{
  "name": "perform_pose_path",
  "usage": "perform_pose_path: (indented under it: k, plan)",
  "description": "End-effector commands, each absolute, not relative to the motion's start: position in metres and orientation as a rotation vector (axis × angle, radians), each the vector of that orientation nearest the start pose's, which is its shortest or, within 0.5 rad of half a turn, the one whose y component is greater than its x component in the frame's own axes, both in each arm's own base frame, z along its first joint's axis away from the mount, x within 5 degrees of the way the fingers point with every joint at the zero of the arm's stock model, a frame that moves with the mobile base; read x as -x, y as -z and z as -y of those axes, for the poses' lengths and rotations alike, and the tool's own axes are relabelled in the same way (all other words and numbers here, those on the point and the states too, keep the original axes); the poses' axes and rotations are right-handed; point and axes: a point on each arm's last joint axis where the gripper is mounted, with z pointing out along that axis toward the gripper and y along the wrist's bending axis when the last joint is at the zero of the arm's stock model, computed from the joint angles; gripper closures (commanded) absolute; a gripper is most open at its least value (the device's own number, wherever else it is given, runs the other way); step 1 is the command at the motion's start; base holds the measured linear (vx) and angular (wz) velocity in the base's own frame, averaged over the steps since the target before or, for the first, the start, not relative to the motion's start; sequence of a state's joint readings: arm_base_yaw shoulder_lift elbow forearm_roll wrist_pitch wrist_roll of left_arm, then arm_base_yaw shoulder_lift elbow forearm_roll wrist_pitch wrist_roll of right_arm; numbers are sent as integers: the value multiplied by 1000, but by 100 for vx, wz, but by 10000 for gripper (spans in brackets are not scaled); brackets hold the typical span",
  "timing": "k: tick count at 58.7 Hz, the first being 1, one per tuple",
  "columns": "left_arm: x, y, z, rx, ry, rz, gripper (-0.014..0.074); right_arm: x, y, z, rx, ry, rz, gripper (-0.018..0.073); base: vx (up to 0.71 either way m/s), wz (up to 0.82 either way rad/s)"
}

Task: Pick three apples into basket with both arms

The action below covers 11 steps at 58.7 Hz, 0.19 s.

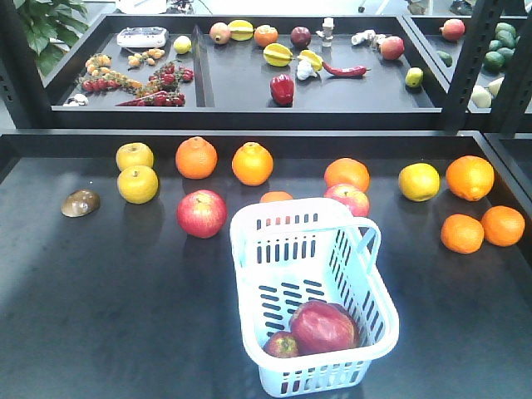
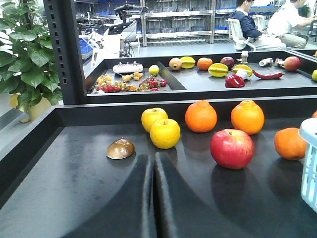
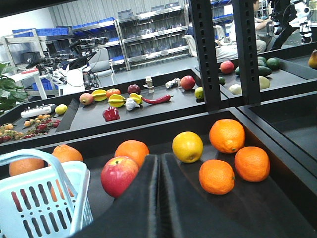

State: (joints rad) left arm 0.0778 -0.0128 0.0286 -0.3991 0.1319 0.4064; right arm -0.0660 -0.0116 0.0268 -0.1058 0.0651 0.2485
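Where my front view looks down on the black table (image 1: 100, 291), I log the basket (image 1: 312, 293) near the front edge, right of centre, with two dark red apples (image 1: 322, 327) lying touching in its near end.

- Third apple (image 1: 201, 213): on the table, left of the basket and apart from it.
- Fourth apple (image 1: 347, 199): just behind the basket's far rim, beside an orange (image 1: 347, 174).
- Other oranges: two in the back row (image 1: 196, 157), three at the far right (image 1: 470, 177).
- Yellow fruits: a pair at the back left (image 1: 137, 184), one at the right (image 1: 418, 181).
- Brown shell-like item (image 1: 81, 203): far left.

Left gripper (image 2: 153, 198): from its wrist view I see both fingers pressed together, nothing between them, pointing toward the yellow pair and left of the third apple.

Right gripper (image 3: 159, 198): fingers likewise closed together and empty, between the fourth apple and the right-hand oranges.
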Motion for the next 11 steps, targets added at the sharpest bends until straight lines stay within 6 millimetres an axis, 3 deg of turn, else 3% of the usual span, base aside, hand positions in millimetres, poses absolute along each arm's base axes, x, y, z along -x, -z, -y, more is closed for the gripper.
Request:
perform_pose_path:
  k: [1, 11]
  plan:
    - [-54, -208, -2, 40, -39, -1524, 602, -56, -201, 4, -141, -38, -1489, 568, 0, 0]
    - [-54, -208, -2, 40, -39, -1524, 602, -56, -201, 4, -141, -38, -1489, 568, 0, 0]
